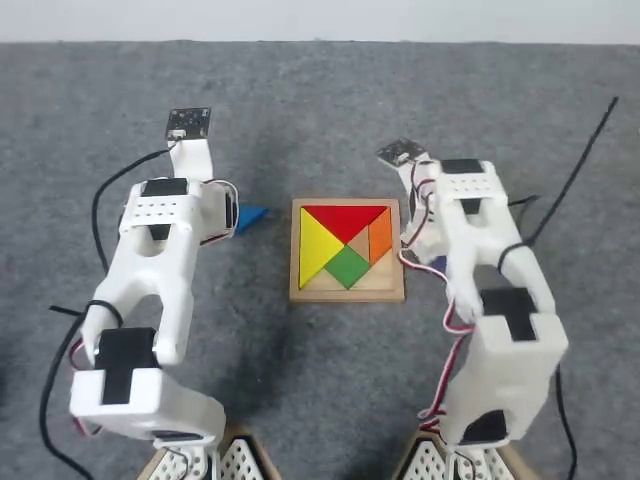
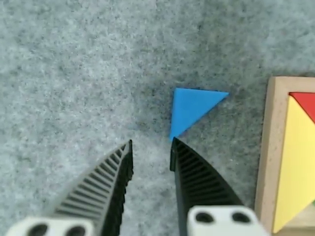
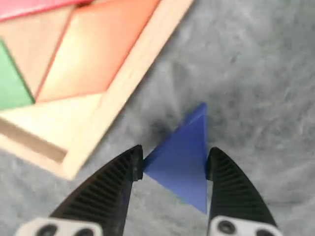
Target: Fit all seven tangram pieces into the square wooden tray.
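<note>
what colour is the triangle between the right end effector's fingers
Dark blue. The triangle at the right end effector shows best in the right wrist view.

Fuzzy grey carpet (image 2: 74, 69) all around. On it, a flat bright blue triangle piece (image 2: 193, 109), lying by itself. Just past the tips of the left arm's black ribbed gripper (image 2: 151, 143), its two pointy fingers (image 2: 112, 177) spread apart, only carpet between them. One fingertip right at a corner of the blue triangle, maybe touching, hard to tell. Near the triangle but apart from it, the pale rim of the square wooden tray (image 2: 266, 147), with a big yellow triangle piece (image 2: 295, 157) and a bit of a red piece (image 2: 305, 101) inside.
</note>
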`<state>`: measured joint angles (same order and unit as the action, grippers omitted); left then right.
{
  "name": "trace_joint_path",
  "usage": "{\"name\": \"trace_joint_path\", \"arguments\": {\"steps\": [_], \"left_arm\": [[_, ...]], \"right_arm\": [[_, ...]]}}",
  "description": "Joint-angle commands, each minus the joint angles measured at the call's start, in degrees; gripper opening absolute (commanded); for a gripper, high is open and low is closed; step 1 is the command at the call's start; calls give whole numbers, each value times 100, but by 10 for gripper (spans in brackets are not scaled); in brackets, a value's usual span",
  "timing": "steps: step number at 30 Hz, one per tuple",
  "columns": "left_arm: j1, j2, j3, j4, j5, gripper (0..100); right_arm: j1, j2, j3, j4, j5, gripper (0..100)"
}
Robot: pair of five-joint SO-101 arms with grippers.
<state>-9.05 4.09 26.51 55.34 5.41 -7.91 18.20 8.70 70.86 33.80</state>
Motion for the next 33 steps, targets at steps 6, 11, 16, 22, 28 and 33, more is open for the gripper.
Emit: {"name": "trace_joint_path", "arguments": {"steps": [6,11,16,22,28,33], "left_arm": [[-26,-88,-303,-97,44,121],[-26,-70,-295,-97,44,121],[-26,-44,-295,-114,44,121],[-26,-44,-295,-123,44,121],[-26,-35,-277,-123,44,121],[-26,-35,-303,-123,44,121]], "right_arm": [[224,-1226,712,-110,2673,195],[207,-1631,1134,-127,4387,230],[163,-1982,1169,154,5459,211],[-532,-2316,1169,198,5345,188],[224,-2299,1415,13,4985,271],[673,-2431,2101,-391,5644,348]]}}
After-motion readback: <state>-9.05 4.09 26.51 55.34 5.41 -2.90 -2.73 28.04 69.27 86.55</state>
